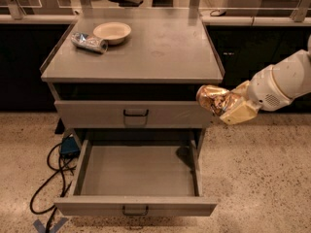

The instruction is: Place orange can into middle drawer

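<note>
My gripper (219, 104) is shut on the orange can (213, 97), a creased, shiny golden can held sideways. It hangs in the air at the cabinet's right front corner, level with the closed drawer front (136, 113). The white arm (282, 81) reaches in from the right. The middle drawer (137, 170) is pulled fully out below and to the left of the can. Its grey tray holds nothing, and its front panel with a wire handle (135, 210) is nearest the camera.
On the cabinet top (160, 47) at the back left lie a silver-blue can (89, 41) and a cream bowl (112, 32). A black cable (51, 178) and a blue plug block (69, 146) lie on the speckled floor left of the open drawer.
</note>
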